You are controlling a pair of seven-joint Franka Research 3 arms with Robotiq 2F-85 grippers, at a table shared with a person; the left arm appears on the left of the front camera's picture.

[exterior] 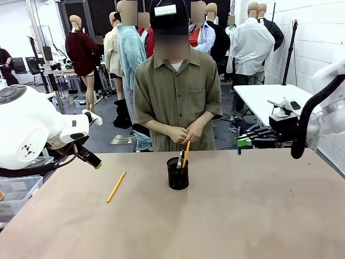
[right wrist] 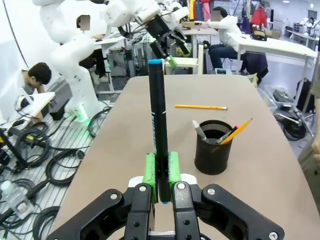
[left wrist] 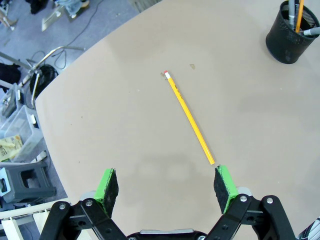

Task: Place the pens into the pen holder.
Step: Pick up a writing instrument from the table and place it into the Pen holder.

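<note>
The black mesh pen holder stands mid-table with an orange pencil and a whitish-grey pen leaning in it. Left of it a yellow pencil lies flat on the table. My left gripper hovers open above the table, and the pencil's near tip ends just in front of one green pad. My right gripper is shut on a dark blue-tipped pen, held off the table's far right edge, apart from the holder.
A person stands at the far edge behind the holder, hands clasped off the table. A clear plastic bin sits beside the table's left edge. A white table stands behind my right arm. The brown tabletop is bare around the holder.
</note>
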